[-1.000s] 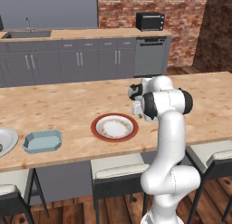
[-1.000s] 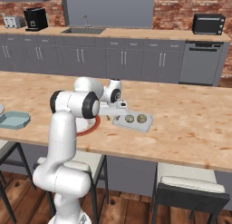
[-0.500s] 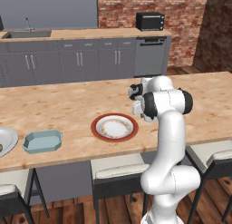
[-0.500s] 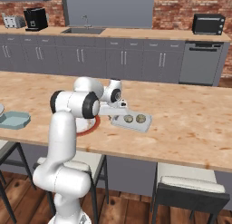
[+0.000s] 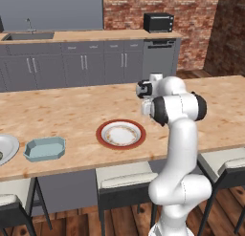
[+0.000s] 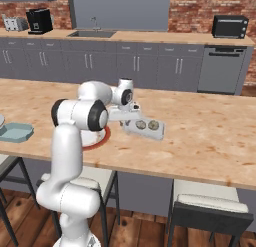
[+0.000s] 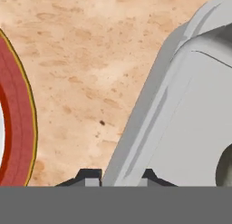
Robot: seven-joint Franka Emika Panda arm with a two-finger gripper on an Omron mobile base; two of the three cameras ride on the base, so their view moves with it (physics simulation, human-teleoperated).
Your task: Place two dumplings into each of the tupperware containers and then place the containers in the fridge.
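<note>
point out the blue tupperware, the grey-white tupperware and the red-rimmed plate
blue tupperware (image 5: 44,149), left base view, its floor
grey-white tupperware (image 6: 159,133), right base view, its near right rim
red-rimmed plate (image 5: 103,135), left base view, its red rim at left

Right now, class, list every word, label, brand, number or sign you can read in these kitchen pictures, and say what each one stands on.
None: no readable text shows.
Microwave: front blank at this size.
Coffee machine: no label readable.
Dishwasher: no marking readable.
Red-rimmed plate: faint pattern, no writing.
Grey tub and blue tub: plain.
</note>
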